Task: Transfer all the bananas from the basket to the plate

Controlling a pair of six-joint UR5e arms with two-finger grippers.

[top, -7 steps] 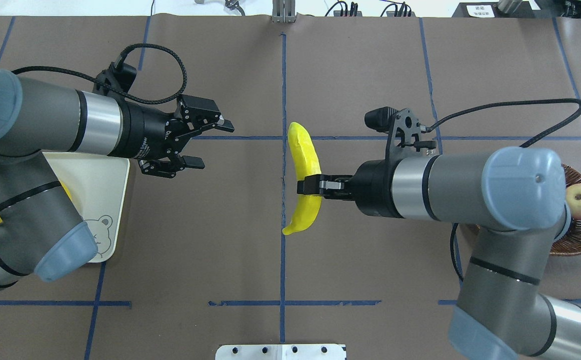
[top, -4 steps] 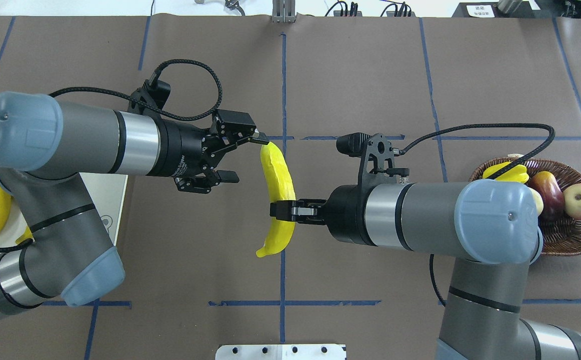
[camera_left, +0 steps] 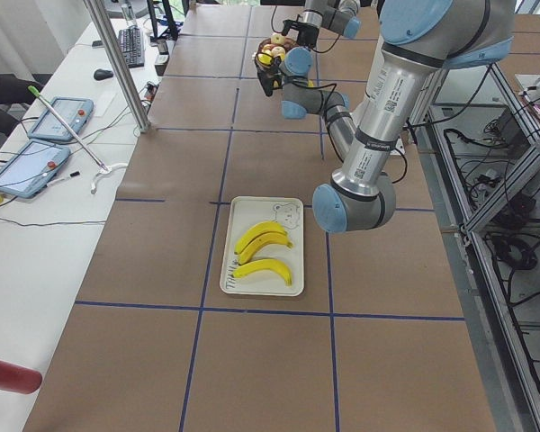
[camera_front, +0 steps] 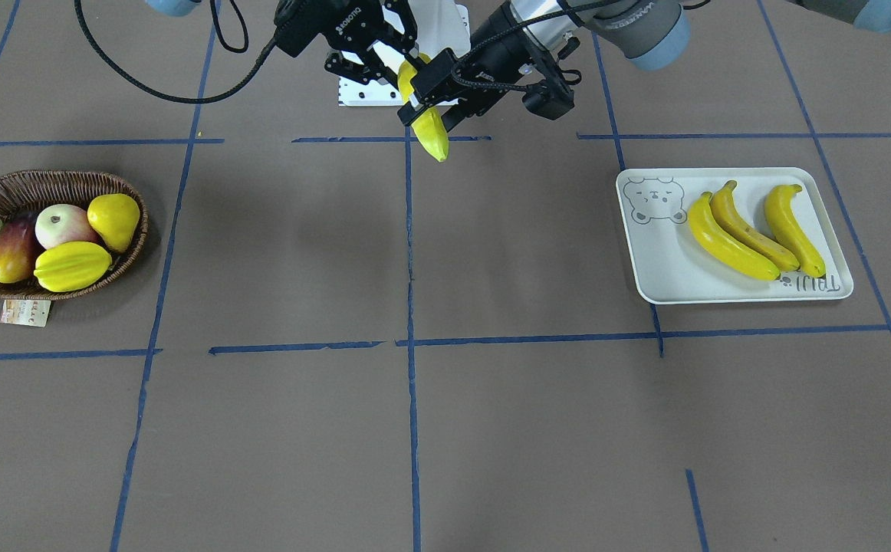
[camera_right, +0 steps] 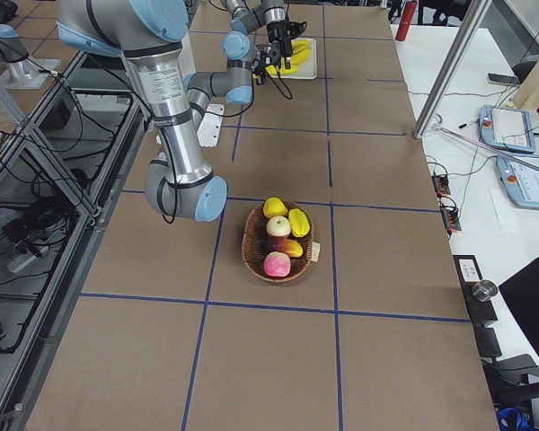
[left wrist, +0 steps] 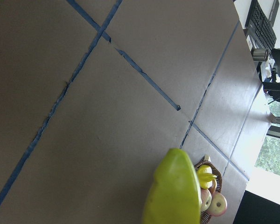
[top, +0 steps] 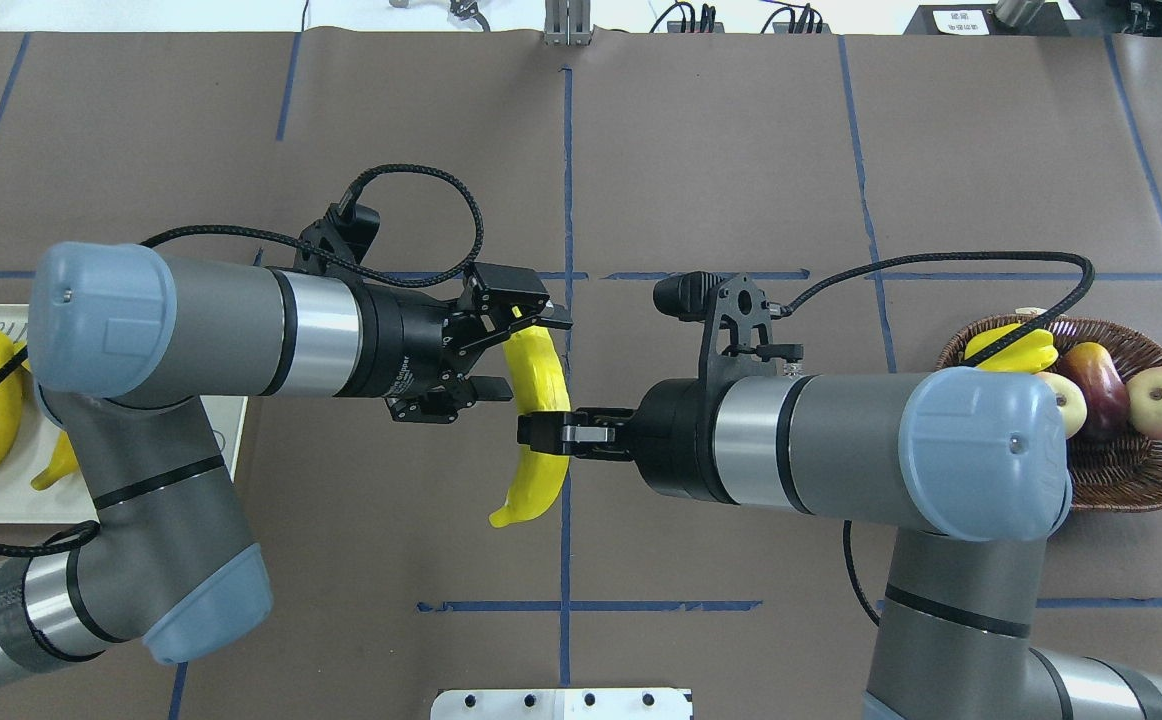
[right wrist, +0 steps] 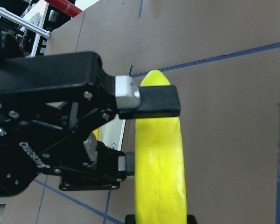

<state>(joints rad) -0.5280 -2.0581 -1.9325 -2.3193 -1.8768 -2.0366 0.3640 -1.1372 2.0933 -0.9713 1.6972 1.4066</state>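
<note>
My right gripper point(top: 541, 432) is shut on the middle of a bright-yellow banana point(top: 533, 470) and holds it above the table centre. My left gripper point(top: 521, 353) is open, and its jaws straddle the banana's far end without closing on it. The right wrist view shows one of its fingers point(right wrist: 154, 100) over the banana point(right wrist: 158, 168) tip. Three more bananas point(camera_front: 752, 234) lie side by side on the white plate point(camera_front: 645, 261), at the left edge of the overhead view point(top: 1, 495). No banana shows in the basket point(camera_front: 47, 182).
The wicker basket point(top: 1141, 490) at the right holds two apples, a yellow pear point(camera_front: 114, 218), a ridged starfruit point(camera_front: 71, 266) and a red-yellow mango. A white mounting plate point(top: 561, 703) sits at the near table edge. Blue tape lines cross the brown table.
My left arm has moved a little right to the banana, and its open jaws now straddle the far end. My right arm has carried the banana a little left and nearer.
</note>
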